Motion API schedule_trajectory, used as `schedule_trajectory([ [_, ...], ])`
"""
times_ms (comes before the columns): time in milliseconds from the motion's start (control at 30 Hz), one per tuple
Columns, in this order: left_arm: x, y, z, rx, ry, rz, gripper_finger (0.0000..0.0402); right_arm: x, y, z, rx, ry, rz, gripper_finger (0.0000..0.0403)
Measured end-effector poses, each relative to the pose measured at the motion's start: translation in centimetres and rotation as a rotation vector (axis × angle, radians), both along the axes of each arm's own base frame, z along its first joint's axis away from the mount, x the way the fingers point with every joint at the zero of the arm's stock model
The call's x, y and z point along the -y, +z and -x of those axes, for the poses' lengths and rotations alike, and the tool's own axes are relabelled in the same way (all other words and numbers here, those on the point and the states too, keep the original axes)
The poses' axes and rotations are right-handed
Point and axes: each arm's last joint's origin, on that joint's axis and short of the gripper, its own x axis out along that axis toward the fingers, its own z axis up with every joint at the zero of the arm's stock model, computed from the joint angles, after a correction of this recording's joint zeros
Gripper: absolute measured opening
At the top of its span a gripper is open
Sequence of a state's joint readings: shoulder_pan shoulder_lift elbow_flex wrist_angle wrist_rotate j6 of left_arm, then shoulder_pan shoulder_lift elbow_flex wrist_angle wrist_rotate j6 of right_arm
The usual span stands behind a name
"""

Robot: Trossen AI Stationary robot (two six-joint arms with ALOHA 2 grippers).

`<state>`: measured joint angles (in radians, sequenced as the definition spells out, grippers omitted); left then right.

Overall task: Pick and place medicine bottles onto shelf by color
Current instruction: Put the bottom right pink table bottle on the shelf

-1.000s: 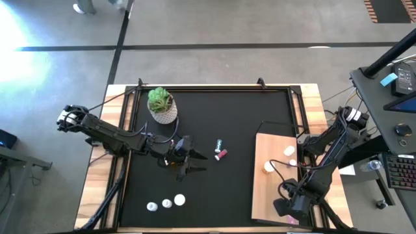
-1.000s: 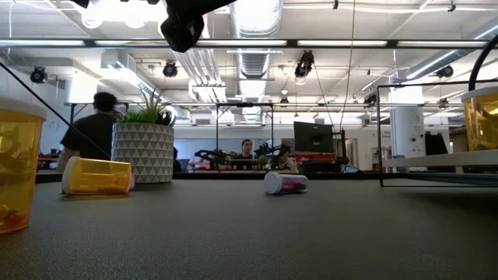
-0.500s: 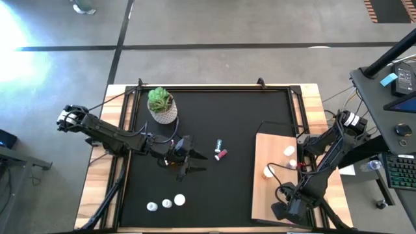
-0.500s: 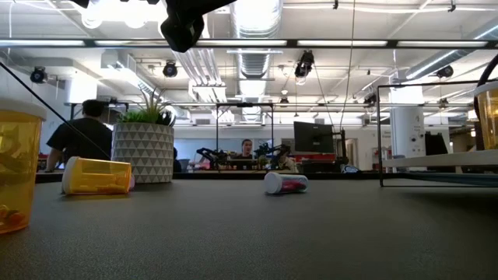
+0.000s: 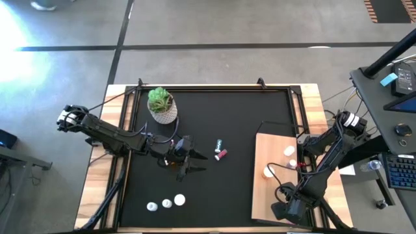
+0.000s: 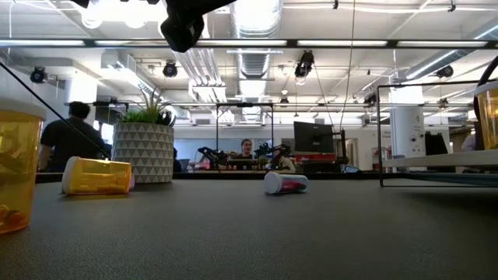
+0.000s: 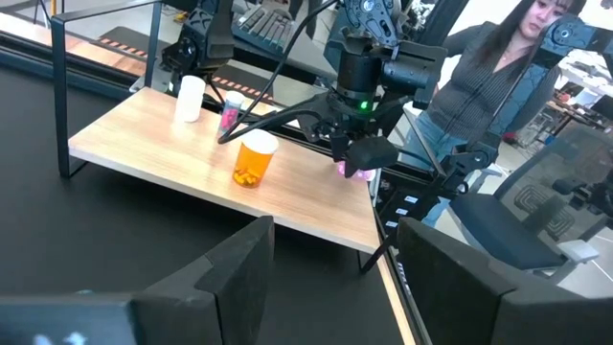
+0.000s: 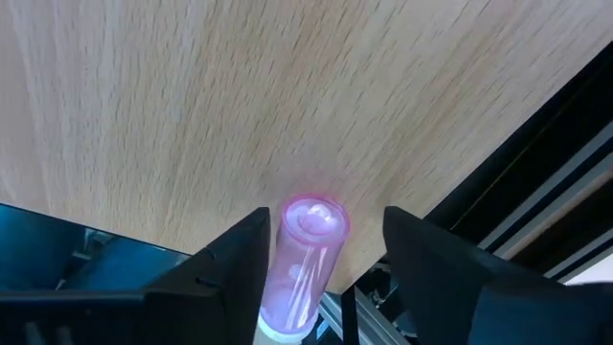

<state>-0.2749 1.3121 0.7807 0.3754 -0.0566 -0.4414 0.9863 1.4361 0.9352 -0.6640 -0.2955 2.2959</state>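
**K:** Black mat [image 5: 214, 117] on the table, open office behind. What was the pink bottle [image 8: 308, 251] doing?

**R:** It sat in the right gripper [image 8: 321, 230], bottom end pointing at the shelf [image 8: 192, 96], cap toward the wrist. Its base was just above the board or on it, I couldn't tell which. That was at the shelf's 5 o'clock corner, close to the edge.

**K:** Clamped or let go?

**R:** Couldn't tell. From overhead the right gripper [image 5: 289, 209] hid the bottle completely.

**K:** Step?

**R:** My read was the placing of a pink one. The next move called for it to stand steady before the arm lifted straight off, since that corner left little margin.

**K:** Already on the shelf?

**R:** Orange bottle [image 7: 254, 161] toward the left edge, white bottle [image 7: 191, 98] and a small pink one [image 7: 230, 113] toward 1 o'clock.

**K:** Left to sort?

**R:** Teal-banded bottle [image 5: 219, 143] and a pink bottle [image 5: 221, 155] lay at mat centre. Three white caps [image 5: 167, 204] were at 7 o'clock.

**K:** Left arm?

**R:** Left gripper [image 7: 335, 259] waited over the mat around 8 o'clock of centre, jaws apart, nothing between them. Potted plant [image 5: 161, 105] stood at 11 o'clock.

**K:** Unclear bits?

**R:** Something amber showed under the left arm, mostly hidden. One big orange bottle [image 6: 15, 171] was cut off in the low view. Person [image 7: 479, 77] beyond the table.
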Motion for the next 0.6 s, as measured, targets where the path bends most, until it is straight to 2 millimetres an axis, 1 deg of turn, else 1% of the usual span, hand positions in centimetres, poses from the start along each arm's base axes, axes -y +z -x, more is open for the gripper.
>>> schedule_trajectory([
  [433, 0.00, 0.00, 0.00, 0.001, 0.000, -0.002, 0.0207, 0.01, 0.01, -0.01, 0.002, -0.002, 0.001, 0.0109],
  [600, 0.00, 0.03, -0.01, 0.001, 0.000, -0.002, 0.0207, 0.04, 0.07, 0.00, 0.001, -0.011, 0.001, 0.0095],
])
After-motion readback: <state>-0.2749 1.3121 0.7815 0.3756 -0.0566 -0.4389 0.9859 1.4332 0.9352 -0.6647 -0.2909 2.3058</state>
